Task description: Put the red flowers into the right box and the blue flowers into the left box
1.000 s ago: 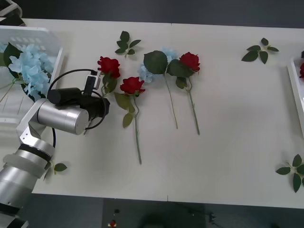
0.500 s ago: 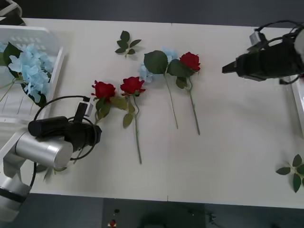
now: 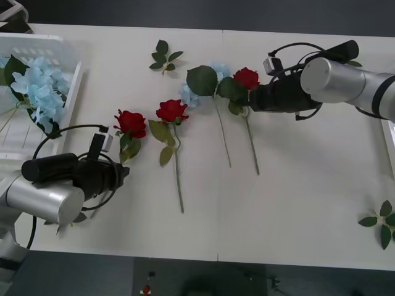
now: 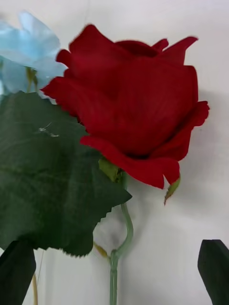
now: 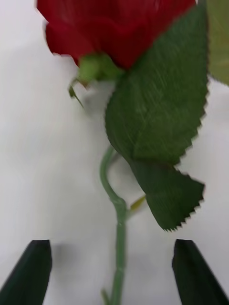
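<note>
Plainly spread fingers (image 5: pixel 29 271) astride rose stem (image 5: pixel 118 228)

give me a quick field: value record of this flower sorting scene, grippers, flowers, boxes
left gripper: open, fingers either side of a red rose stem, near the table's left front
right gripper: open, at the rightmost red rose
red flowers on table: three, the other blooms at and
blue flower on table: one, beside the rightmost rose, partly under a big leaf
left box: holds blue flowers
right box: rim at the table's right edge, contents not visible
</note>
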Motion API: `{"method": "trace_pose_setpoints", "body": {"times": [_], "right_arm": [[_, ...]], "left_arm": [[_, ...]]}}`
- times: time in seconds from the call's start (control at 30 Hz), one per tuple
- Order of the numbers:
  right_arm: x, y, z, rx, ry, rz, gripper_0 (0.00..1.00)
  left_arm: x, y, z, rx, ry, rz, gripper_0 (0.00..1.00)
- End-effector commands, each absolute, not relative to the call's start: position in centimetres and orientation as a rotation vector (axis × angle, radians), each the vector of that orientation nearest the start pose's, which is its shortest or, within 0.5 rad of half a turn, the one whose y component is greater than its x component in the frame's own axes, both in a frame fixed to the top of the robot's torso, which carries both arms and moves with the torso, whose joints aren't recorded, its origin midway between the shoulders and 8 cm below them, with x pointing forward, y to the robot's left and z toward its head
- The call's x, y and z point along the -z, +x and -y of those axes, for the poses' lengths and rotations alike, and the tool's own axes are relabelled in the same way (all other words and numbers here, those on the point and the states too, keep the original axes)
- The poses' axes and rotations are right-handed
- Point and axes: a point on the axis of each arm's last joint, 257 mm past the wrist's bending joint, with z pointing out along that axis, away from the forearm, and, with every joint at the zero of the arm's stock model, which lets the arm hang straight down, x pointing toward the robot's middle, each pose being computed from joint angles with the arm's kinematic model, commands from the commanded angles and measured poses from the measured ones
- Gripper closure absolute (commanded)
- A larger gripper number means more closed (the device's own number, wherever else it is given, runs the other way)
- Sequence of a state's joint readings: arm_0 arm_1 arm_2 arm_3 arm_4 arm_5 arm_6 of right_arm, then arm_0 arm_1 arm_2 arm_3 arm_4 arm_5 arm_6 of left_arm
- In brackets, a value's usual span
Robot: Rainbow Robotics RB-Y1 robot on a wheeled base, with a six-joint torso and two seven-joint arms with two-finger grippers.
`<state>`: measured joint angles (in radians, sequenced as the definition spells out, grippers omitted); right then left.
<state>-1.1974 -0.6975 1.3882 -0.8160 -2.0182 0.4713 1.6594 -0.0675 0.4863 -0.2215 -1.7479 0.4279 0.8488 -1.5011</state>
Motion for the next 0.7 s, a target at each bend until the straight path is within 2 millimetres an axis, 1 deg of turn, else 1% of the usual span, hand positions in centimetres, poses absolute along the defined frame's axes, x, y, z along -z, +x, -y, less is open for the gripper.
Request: {"method": "trace_pose_setpoints", "body": {"times": [0.03, 0.2, 0.3, 0.33, 0.37, 0.4, 0.6, 0.7], "right_arm": [[24.2, 66.2, 13.8, -0.49, -0.16, -2.354, 0.0], [24.5, 67.1, 12.6, -0.46, -0.153, -2.346, 0.0], [24.5, 67.5, 12.4, -0.444, -0.138, -2.344, 0.0], [24.5, 67.7, 12.4, -0.438, -0.131, -2.342, 0.46], [24.4, 67.8, 12.3, -0.438, -0.126, -2.341, 0.87], [24.4, 68.0, 12.4, -0.437, -0.11, -2.339, 1.0], [24.2, 68.3, 12.7, -0.428, -0.093, -2.334, 1.0], [24.2, 68.3, 12.7, -0.427, -0.097, -2.332, 1.0]], "left_arm": [[28.5, 51.5, -22.6, 0.093, 0.349, -2.174, 0.0], [27.0, 52.9, -22.3, 0.074, 0.369, -2.155, 0.0], [27.0, 53.7, -22.2, 0.072, 0.368, -2.161, 0.0], [27.4, 53.9, -22.3, 0.069, 0.37, -2.171, 0.0], [27.6, 54.1, -22.2, 0.068, 0.374, -2.177, 0.0], [28.1, 54.2, -22.2, 0.064, 0.379, -2.188, 0.0], [30.5, 54.8, -22.2, 0.062, 0.367, -2.244, 0.0], [31.3, 55.0, -22.2, 0.066, 0.359, -2.263, 0.0]]}}
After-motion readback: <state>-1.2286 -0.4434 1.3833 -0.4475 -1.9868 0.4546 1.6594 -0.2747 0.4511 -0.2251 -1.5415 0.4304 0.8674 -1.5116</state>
